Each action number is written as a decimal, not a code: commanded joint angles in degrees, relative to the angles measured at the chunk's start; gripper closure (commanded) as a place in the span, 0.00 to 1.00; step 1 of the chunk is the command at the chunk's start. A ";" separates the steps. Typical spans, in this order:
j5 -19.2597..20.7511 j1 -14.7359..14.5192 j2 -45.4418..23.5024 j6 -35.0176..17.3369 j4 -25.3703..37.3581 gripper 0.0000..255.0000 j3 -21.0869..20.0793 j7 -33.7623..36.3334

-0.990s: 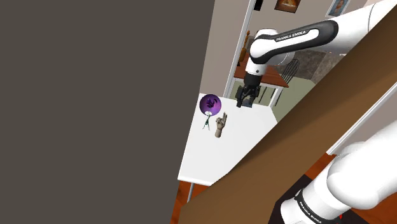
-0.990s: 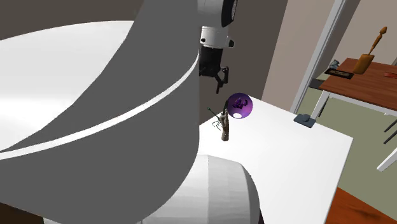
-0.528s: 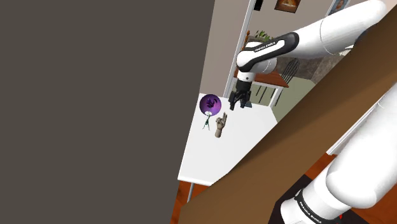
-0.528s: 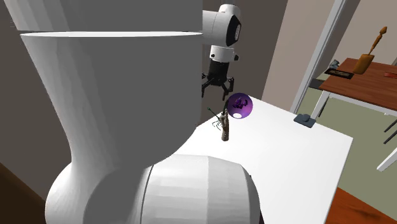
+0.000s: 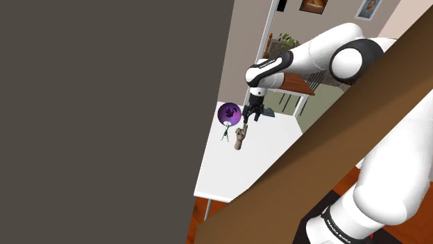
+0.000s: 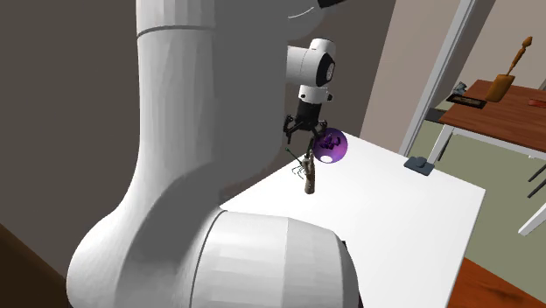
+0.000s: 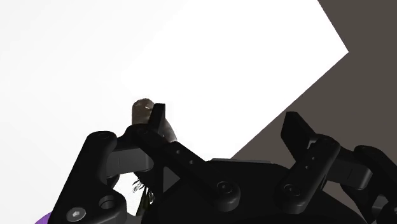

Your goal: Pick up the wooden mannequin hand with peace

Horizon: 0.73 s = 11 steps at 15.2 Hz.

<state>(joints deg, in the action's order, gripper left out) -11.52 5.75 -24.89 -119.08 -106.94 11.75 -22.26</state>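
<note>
A small brown mannequin hand point(image 5: 240, 138) with two fingers raised stands upright on the white table point(image 5: 236, 177), close to its edge by the dark wall. My black gripper point(image 5: 247, 118) hangs open just above it, pointing down. From the second exterior view the gripper point(image 6: 305, 139) is directly over the hand point(image 6: 308, 177). In the wrist view the gripper point(image 7: 226, 124) has its fingers wide apart, and the tip of the hand point(image 7: 140, 111) peeks out beside one finger point(image 7: 158, 116), outside the gap. Nothing is held.
A purple sphere point(image 5: 229, 113) and a thin dark figure sit right beside the mannequin hand. A small grey block point(image 6: 420, 164) lies at the table's far edge. A dark wall point(image 5: 104, 118) borders the table. A brown side table point(image 6: 494, 109) stands beyond.
The gripper has moved down and toward the shoulder view's left, from over the table's far part to just above the mannequin hand. Its fingers stay open. The hand and sphere have not moved.
</note>
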 commanded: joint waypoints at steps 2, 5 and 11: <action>-1.10 1.42 -7.03 0.01 6.41 0.00 -0.52 -1.55; -1.84 2.95 -14.23 0.86 13.96 0.00 -1.11 -2.64; -2.42 6.05 -29.55 4.90 32.61 0.00 -2.26 -3.54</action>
<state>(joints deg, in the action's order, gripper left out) -13.94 11.29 -52.04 -115.33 -77.81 9.64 -25.75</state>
